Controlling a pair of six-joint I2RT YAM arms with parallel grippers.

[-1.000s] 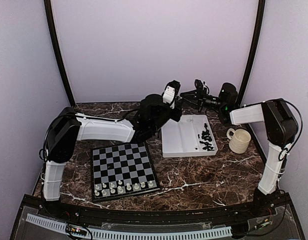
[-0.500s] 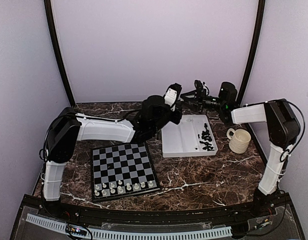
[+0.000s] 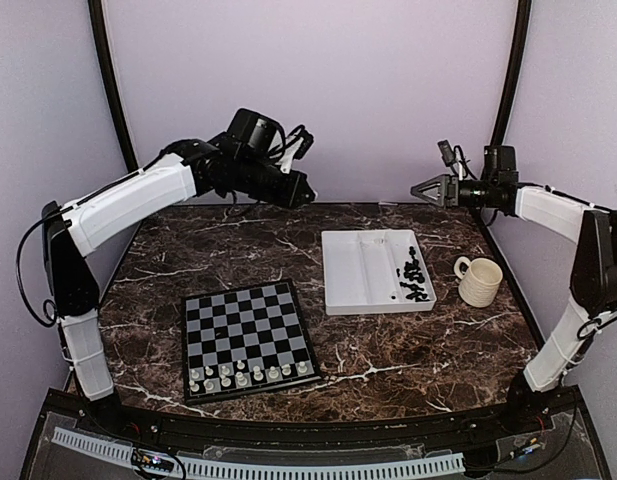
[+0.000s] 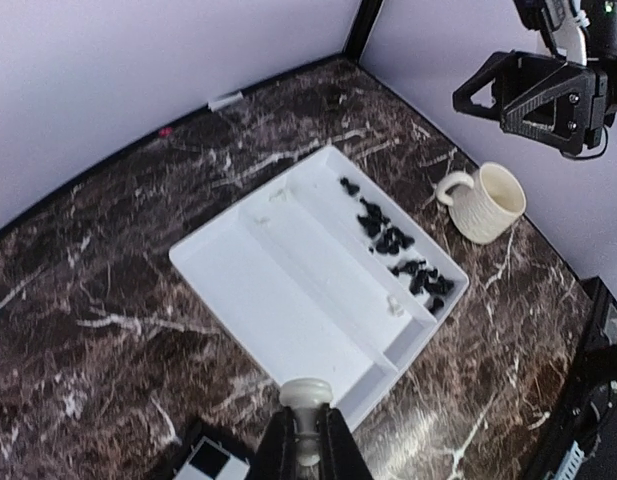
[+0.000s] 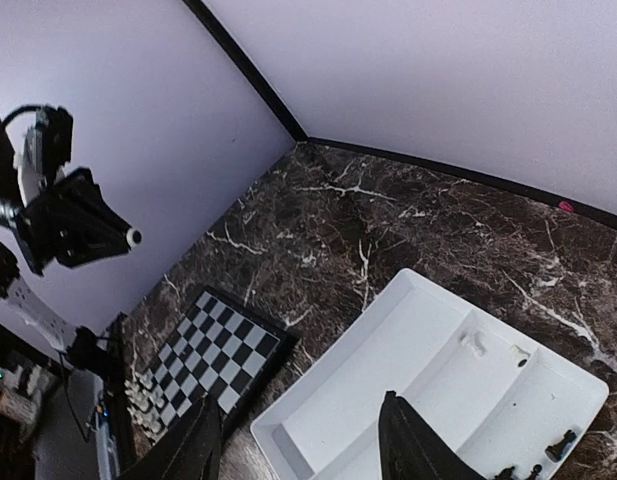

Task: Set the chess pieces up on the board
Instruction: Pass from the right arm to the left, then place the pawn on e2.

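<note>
Clenches left tool (image 4: 306, 422) on a white chessman (image 4: 306, 392), raised high above the worktop (image 3: 388, 350), likely to carry it clear to the board (image 3: 238, 318) at near left. Holds right tool (image 3: 420, 189) released and empty beyond the tray (image 3: 356, 268) with the black chessmen (image 3: 413, 275). Shows the clenched piece only in wrist views, not overhead.

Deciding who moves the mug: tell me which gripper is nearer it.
Right. The right gripper hovers raised behind the mug, slightly to its left; the left gripper is raised well to the mug's left, past the white tray.
</note>
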